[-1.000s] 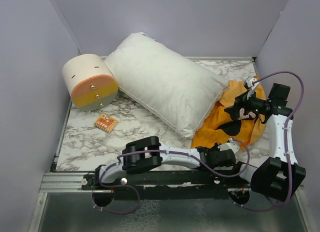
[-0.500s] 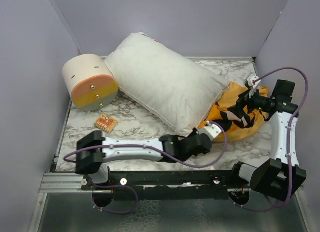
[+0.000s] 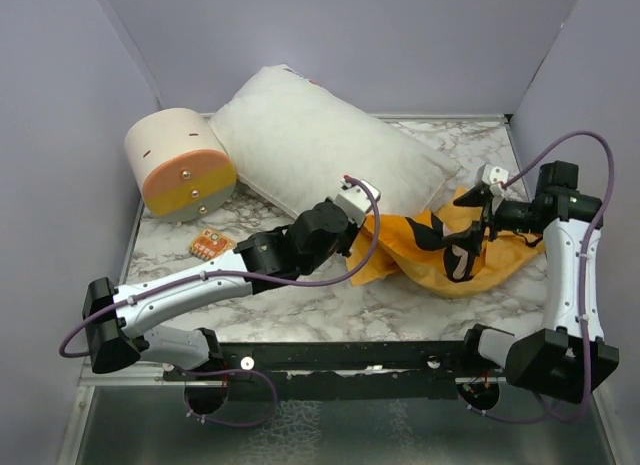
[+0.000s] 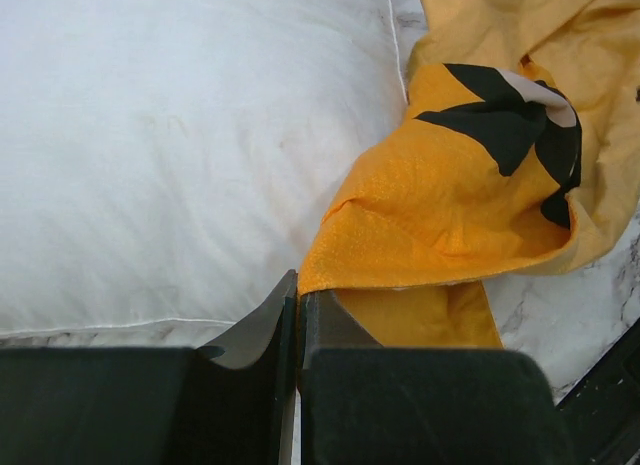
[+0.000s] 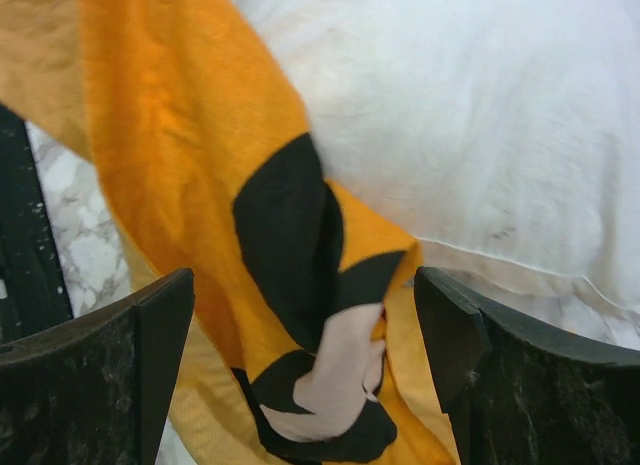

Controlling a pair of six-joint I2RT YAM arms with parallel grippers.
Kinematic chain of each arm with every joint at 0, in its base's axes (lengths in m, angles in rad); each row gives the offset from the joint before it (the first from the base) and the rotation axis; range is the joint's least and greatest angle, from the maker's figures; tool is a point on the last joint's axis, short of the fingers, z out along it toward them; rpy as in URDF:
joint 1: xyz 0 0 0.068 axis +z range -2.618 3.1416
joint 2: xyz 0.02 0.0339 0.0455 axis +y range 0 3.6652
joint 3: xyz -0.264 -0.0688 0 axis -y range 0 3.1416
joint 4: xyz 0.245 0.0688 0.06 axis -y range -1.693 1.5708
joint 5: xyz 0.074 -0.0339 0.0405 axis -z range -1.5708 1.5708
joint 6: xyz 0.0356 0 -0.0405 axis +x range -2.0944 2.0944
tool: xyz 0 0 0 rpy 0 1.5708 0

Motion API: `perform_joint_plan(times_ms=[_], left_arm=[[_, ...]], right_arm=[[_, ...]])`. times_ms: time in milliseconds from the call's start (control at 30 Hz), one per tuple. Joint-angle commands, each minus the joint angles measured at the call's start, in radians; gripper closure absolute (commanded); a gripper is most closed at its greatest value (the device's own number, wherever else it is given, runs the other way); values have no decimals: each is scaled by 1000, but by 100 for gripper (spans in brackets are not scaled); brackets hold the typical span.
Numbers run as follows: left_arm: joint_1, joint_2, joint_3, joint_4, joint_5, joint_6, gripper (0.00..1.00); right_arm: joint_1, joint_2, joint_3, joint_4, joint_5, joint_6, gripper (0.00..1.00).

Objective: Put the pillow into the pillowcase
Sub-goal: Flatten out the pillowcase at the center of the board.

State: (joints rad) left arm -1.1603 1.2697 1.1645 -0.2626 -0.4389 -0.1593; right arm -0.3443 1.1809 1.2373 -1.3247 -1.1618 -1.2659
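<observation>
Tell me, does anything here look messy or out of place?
Yes. The orange-yellow fabric pillowcase lies crumpled and twisted on the marble table beside the plump white pillow, an edge pinched in the left pincer. A small orange patterned square also lies loose near the cream-and-orange cylinder.

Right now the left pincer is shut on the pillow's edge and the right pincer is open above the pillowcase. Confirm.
Wrong on one count: the left pincer is shut on the edge of the pillowcase, not the pillow, as the left wrist view shows. The right pincer is open above the pillowcase.
</observation>
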Motion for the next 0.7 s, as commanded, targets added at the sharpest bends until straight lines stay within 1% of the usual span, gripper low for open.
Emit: perform_joint_plan(times_ms=[0, 133, 267, 367, 467, 533, 667], left_arm=[[34, -31, 35, 19, 57, 86, 100], [66, -6, 87, 14, 67, 127, 100], [105, 28, 140, 19, 90, 164, 100], [133, 54, 175, 14, 112, 178, 100], [153, 72, 185, 13, 139, 183, 100], [165, 83, 212, 12, 153, 191, 100], [196, 115, 259, 5, 181, 208, 100]], right_arm=[[99, -86, -80, -84, -47, -99, 9], [116, -111, -151, -84, -57, -144, 10], [117, -88, -267, -68, -8, -244, 12], [117, -65, -331, 4, 38, -248, 14], [117, -37, -353, 44, 51, -237, 16], [117, -14, -356, 33, 50, -251, 18], [117, 27, -377, -44, 15, -346, 25]])
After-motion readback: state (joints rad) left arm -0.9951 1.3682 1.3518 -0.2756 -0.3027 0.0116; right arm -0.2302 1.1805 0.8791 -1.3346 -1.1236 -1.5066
